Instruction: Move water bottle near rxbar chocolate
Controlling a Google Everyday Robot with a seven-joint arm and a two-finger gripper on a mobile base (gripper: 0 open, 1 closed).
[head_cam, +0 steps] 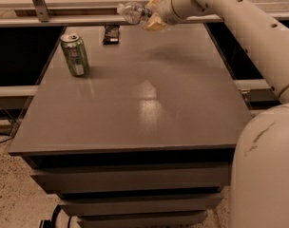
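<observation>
Aloft, arm (239, 20) stretched across table (144, 108), tool (152, 15) gripping water bottle (130, 11) near rxbar chocolate (111, 33).

1. The water bottle (131, 12) is clear, crinkled plastic; it hangs roughly level in the air, off the counter (144, 108) and over its far edge; its free end points left; the other end sits in the claw (153, 14), which is at the far side of the counter, right of the bottle, its pale fingers clamped on the bottle from above and below; cap and label cannot be made out.
2. The rxbar chocolate (111, 33) is a small flat bar in a dark wrapper with faint light print; it lies flat on the counter near the far edge, left of the middle; it is just below and slightly left of the bottle's free end; the two do not touch.
</observation>
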